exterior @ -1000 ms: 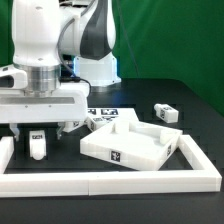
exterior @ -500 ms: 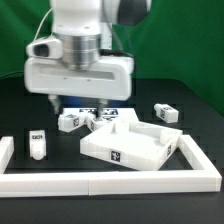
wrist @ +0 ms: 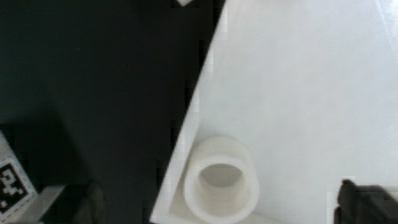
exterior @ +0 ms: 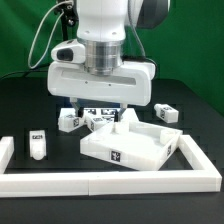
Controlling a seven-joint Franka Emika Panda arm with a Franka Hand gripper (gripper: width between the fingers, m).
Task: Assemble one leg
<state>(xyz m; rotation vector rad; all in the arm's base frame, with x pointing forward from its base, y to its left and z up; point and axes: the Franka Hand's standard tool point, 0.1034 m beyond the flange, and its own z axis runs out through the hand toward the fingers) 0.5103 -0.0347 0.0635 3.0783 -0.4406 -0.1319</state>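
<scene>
Several small white legs with marker tags lie on the black table. One leg [exterior: 37, 143] lies at the exterior view's left, two legs [exterior: 68, 121] [exterior: 97, 122] lie behind the slab, and one leg [exterior: 167, 112] lies at the right. The large white slab [exterior: 135, 146] sits in the middle. My gripper [exterior: 100, 107] hangs open and empty above the slab's far-left corner. In the wrist view, the gripper [wrist: 221, 205] has its dark fingers [wrist: 370, 200] spread to either side of the slab's corner hole [wrist: 219, 178]. Part of a leg shows at the left edge.
The marker board [exterior: 108, 112] lies behind the slab under the hand. A white frame rail [exterior: 110, 183] runs along the front, with side pieces at the left [exterior: 5, 150] and right [exterior: 195, 155].
The arm has moved from over the lying leg at the exterior view's left to the right, over the slab's far-left corner. The leg stayed on the table.
</scene>
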